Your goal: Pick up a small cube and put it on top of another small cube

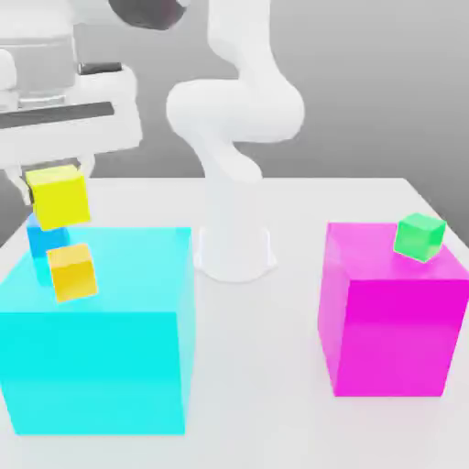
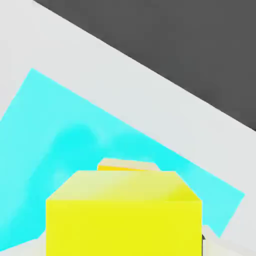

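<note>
Our jaws [image 1: 57, 174] clench the lemon-yellow cube [image 1: 61, 200]; in the exterior view, the orange-yellow cube [image 1: 73, 273], likely our target, lies below it.

The 2 large blocks, cyan [image 1: 99, 366] and magenta [image 1: 396, 334], look smooth and plastic; the tabletop [image 1: 256, 366] looks smooth.

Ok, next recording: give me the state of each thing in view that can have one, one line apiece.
gripper: closed on the yellow cube
yellow cube: gripped, above the cyan block
orange-yellow cube: resting on the cyan block
blue cube: on or beside the cyan block's far part, cannot tell which
green cube: resting on the magenta block
cyan block: standing on the table
magenta block: standing on the table
</note>
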